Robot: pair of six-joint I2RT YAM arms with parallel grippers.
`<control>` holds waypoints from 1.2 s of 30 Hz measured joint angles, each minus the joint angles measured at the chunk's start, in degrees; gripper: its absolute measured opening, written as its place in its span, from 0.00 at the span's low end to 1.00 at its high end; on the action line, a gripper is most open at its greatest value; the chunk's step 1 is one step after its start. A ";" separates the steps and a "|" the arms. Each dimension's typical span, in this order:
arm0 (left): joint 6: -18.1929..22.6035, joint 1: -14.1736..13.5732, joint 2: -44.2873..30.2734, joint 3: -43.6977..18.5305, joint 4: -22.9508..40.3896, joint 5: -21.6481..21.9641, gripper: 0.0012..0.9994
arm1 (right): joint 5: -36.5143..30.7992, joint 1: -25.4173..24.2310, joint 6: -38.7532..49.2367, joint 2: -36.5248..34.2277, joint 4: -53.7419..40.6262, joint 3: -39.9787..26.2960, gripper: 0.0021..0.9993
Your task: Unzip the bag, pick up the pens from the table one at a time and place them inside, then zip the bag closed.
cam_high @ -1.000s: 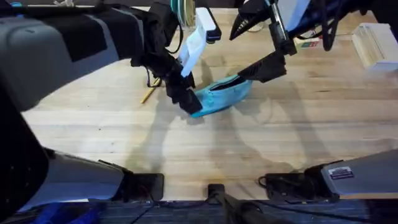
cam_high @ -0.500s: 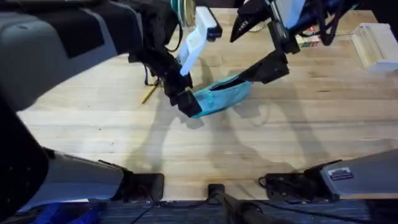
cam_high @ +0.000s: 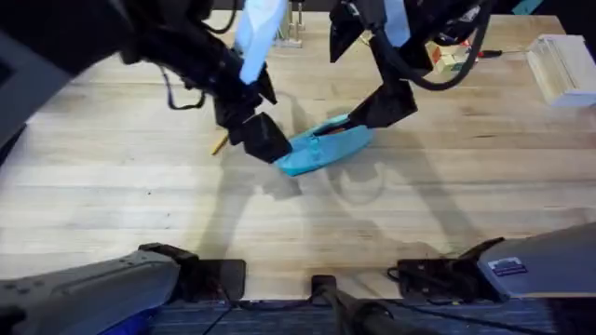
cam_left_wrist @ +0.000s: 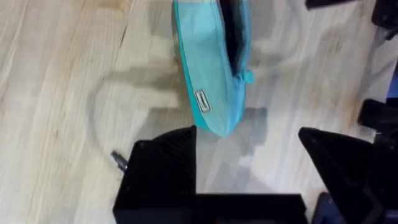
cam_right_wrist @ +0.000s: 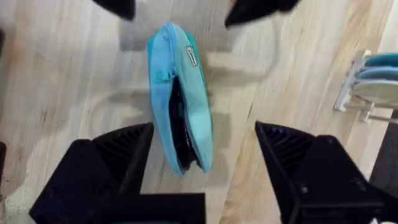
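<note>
Blue bag (cam_high: 323,149) lies unzipped between both open jaws.

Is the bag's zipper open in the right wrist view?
Yes, the bag gapes along its top edge, showing a dark interior between the two light blue sides.

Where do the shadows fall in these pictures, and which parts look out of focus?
Overhead view: soft shadows of both arms spread on the table toward the camera, below the bag; the left arm close under the camera is dark and blurred. Left wrist view: a grey shadow lies beside the bag, and the left gripper looks soft. Right wrist view: the left gripper's tips at the top edge are blurred.
</note>
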State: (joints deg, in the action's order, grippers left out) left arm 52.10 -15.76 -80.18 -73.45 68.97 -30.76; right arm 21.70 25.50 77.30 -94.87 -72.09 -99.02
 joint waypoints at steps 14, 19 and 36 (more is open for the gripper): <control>0.00 7.20 10.92 0.00 5.44 0.11 0.99 | -1.60 -0.07 -0.63 -0.02 0.02 0.00 1.00; 0.02 7.88 12.75 0.00 5.46 0.17 0.99 | -1.84 -0.04 -0.82 -0.02 0.02 0.00 0.55; 0.00 7.88 13.07 0.00 6.33 0.35 0.99 | -1.95 0.00 0.70 -4.75 -3.85 -0.17 0.03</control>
State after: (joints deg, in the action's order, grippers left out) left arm 52.10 -7.88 -67.11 -73.45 75.30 -30.41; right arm 19.75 25.50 78.00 -99.62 -75.94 -99.20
